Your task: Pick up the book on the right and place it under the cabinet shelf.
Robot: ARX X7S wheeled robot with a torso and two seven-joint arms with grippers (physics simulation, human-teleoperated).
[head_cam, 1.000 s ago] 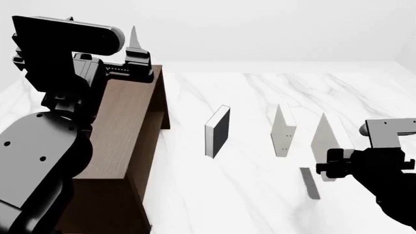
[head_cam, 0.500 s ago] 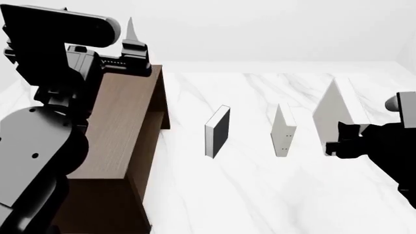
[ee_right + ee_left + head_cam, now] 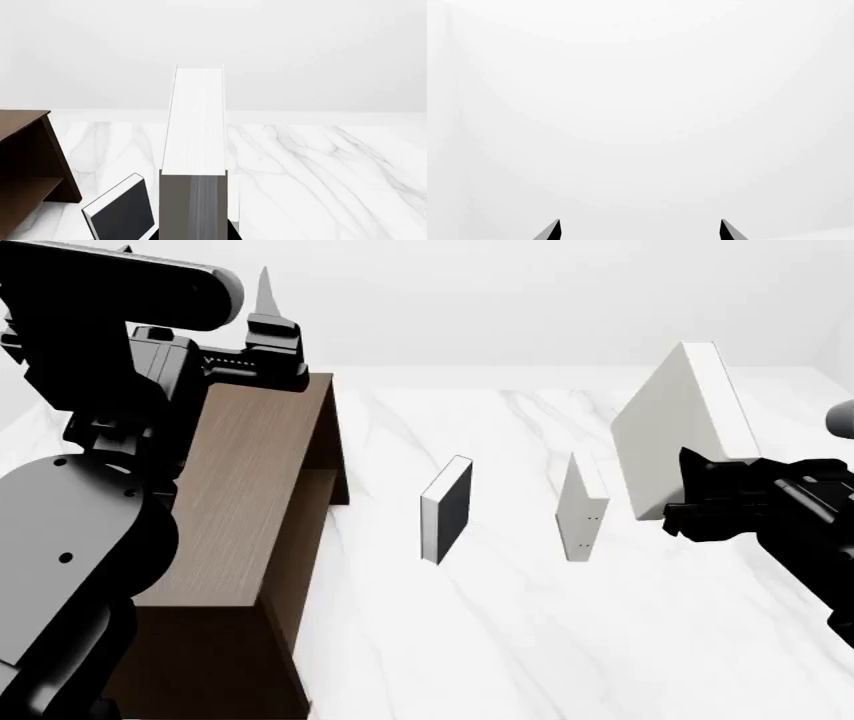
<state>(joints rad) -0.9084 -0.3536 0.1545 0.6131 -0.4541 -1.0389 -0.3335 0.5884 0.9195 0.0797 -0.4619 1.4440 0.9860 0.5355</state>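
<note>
Showing inner shelf of cabinet shelf (image 3: 27, 165): head view and right wrist view.

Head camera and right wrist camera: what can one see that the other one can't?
Only the head view shows the left pincer up above the cabinet shelf, the other pale book standing on the table, and the right pincer gripping the book. Only the right wrist view shows the book's page edge end-on. Both show the held book, the black book, the cabinet and the marble table.
</note>
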